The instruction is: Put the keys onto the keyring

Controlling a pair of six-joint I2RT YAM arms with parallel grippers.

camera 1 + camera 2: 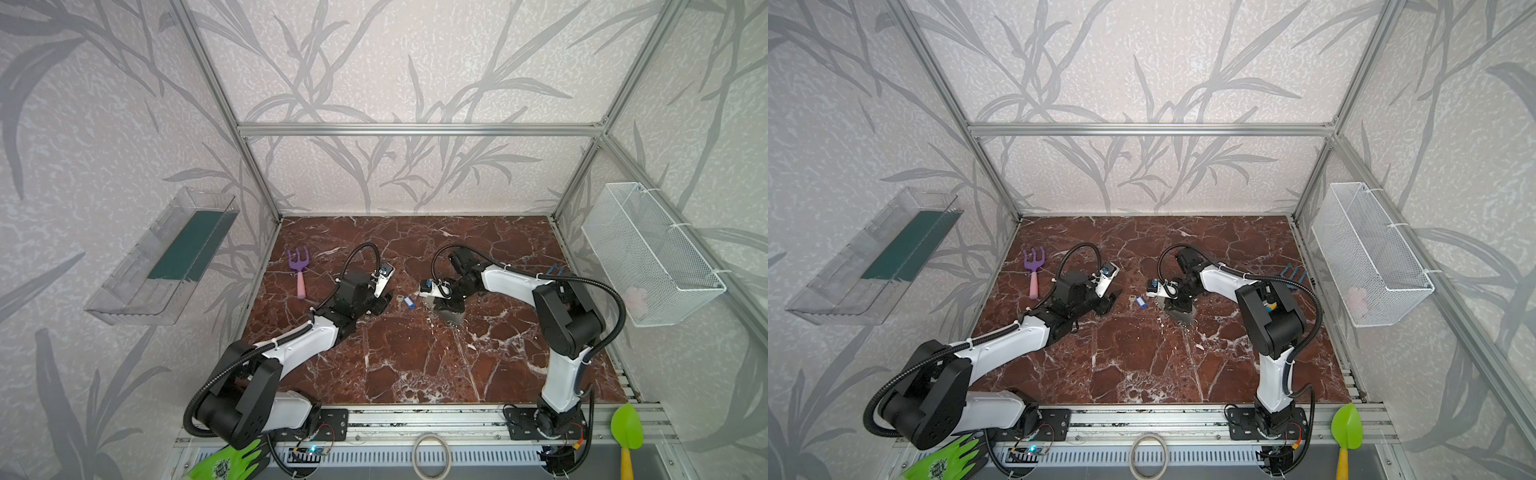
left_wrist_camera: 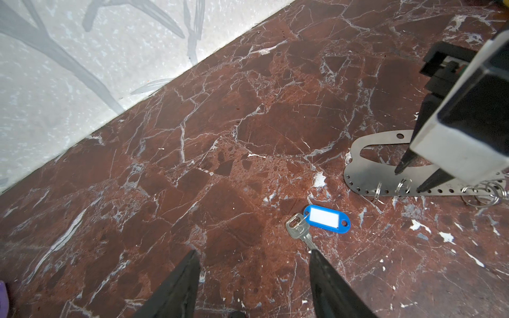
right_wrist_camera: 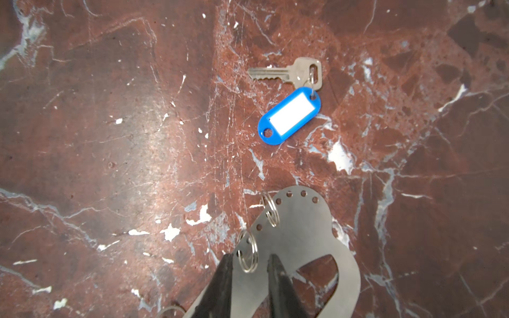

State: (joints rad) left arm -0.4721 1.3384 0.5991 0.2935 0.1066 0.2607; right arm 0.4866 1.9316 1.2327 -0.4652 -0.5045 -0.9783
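Both top views are evenly, diffusely lit, with only soft shadows under the arms (image 1: pixel 303 345) on the counter (image 1: pixel 415 365), and the wide lens splays the frame posts (image 1: pixel 214 83) outward at the edges. The right wrist view shows a pale glare band on the counter and a dull sheen on the keyring (image 3: pixel 300 228). In the left wrist view the left gripper (image 2: pixel 254 252) is blurred; the tag (image 2: pixel 326 219) is sharp.
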